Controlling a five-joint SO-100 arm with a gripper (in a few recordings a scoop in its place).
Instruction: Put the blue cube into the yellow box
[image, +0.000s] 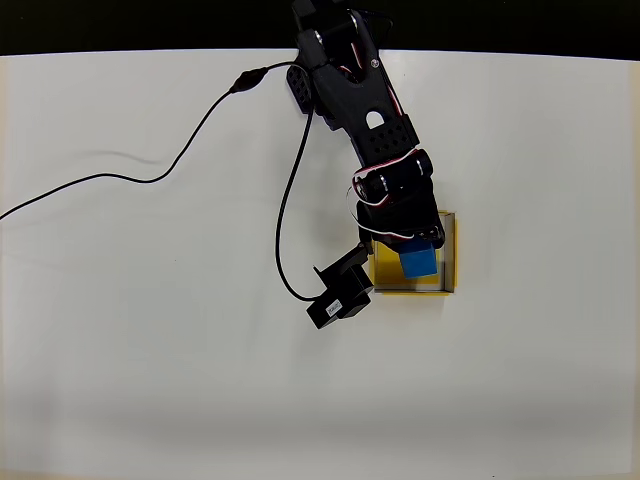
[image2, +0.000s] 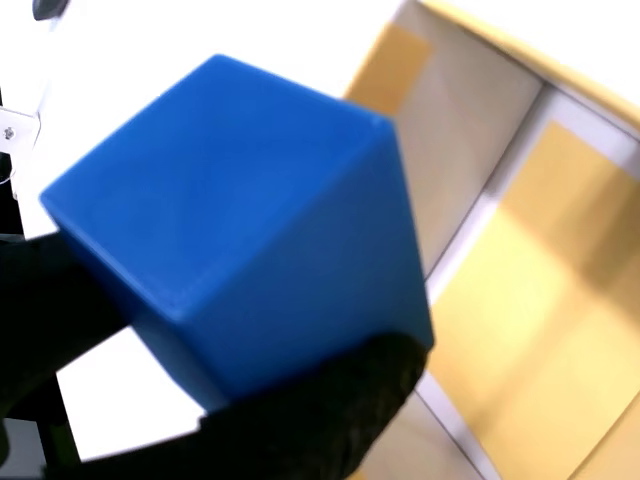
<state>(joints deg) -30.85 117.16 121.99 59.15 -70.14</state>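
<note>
Fingers: two black fingers (image2: 330, 400) press against opposite sides of the blue cube (image2: 250, 220), clamped on it in the wrist view.
Gripper: in the overhead view the gripper (image: 412, 250) sits over the yellow box (image: 449, 262), with the cube between its tips.
Blue cube: held tilted, one corner toward the wrist camera; it is lifted clear of the box floor.
Yellow box: directly beneath the fingers; yellow floor and pale-rimmed walls show past the cube.
Arm: black, reaching in from the top edge of the white table (image: 150, 380).
Cable: a black cable (image: 150, 178) trails left, well away from the fingers.
</note>
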